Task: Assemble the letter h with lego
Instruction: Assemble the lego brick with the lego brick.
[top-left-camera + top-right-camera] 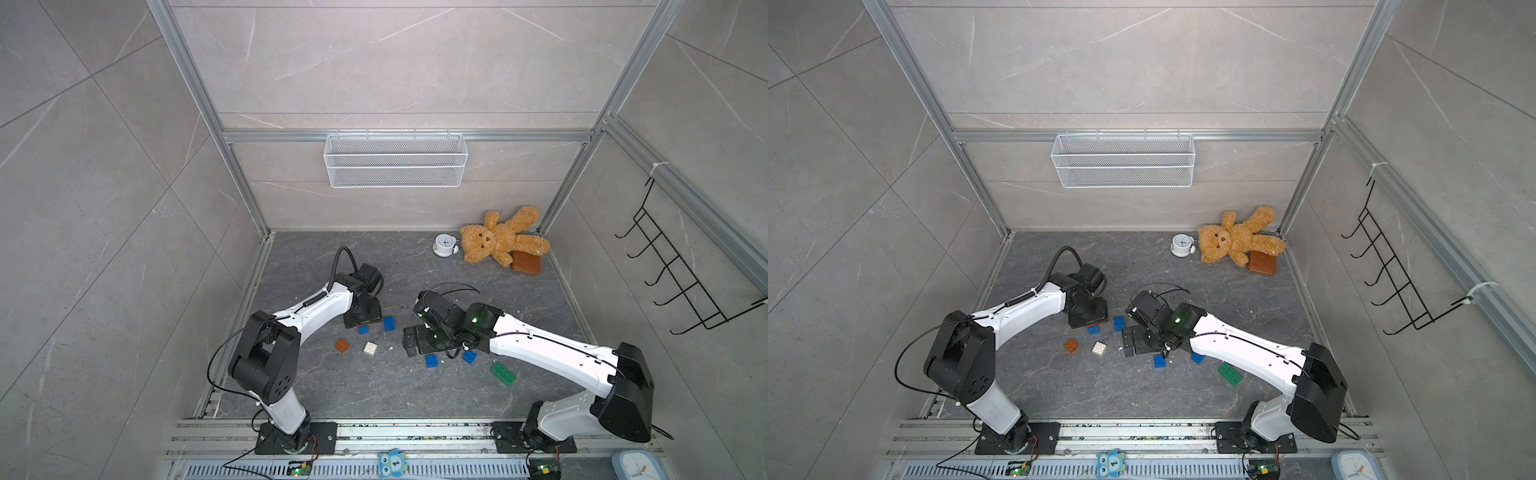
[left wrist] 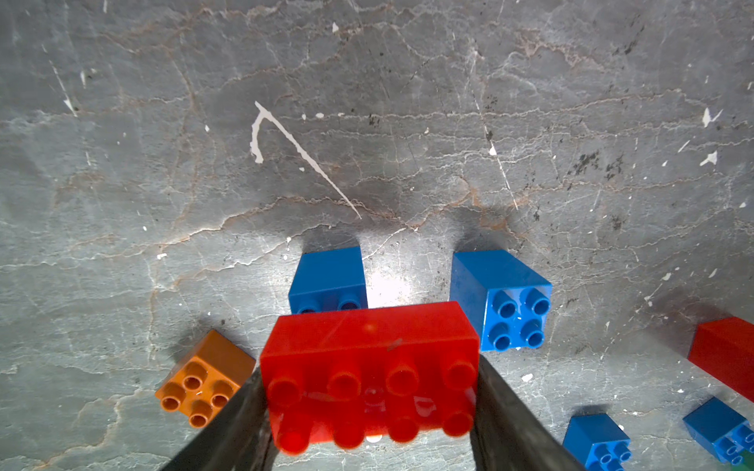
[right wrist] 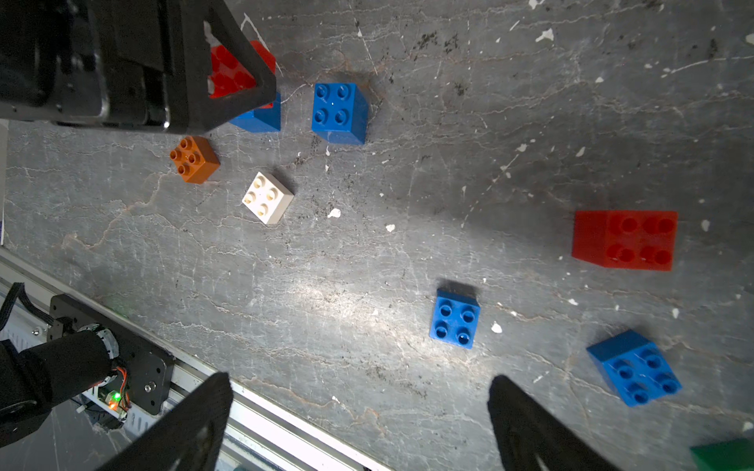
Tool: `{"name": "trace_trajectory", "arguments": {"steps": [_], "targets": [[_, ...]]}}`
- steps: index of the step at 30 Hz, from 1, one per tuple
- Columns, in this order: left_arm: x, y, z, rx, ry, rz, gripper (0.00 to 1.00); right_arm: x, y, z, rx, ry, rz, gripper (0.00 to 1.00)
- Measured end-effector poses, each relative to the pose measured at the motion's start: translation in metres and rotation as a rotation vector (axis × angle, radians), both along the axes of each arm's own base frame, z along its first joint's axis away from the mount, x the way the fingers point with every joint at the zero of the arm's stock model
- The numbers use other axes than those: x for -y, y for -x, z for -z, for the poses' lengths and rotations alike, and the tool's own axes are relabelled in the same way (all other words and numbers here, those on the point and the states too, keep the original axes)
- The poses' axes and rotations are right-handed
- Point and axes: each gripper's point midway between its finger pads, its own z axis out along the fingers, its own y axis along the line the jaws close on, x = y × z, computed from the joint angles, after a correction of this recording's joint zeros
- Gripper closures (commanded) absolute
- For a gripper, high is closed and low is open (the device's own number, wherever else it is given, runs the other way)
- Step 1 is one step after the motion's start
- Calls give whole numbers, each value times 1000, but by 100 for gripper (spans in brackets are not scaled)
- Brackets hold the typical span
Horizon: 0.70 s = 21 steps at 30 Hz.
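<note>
Left wrist view showed the long red brick (image 2: 369, 346) over a blue brick (image 2: 328, 277), contact unclear; we judged we should square the studs, then press straight down. A second blue brick (image 1: 389, 323) lay at three o'clock of it in a top view. Our left gripper (image 2: 369, 377) gripped the long red brick's ends, half-wide. Our right gripper (image 3: 359, 383) gaped wide, empty.

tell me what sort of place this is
Likely a robot test cell mocked up as a room: an aluminium frame around tile-look panels, left arm and right arm bolted to a front rail, props like a teddy bear and wire basket.
</note>
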Motion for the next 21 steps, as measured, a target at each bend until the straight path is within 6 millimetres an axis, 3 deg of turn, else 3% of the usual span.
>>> {"name": "trace_trajectory", "arguments": {"steps": [21], "targets": [[3, -3, 11, -15, 10, 4, 100, -2, -1, 5, -7, 6, 0, 0]]}}
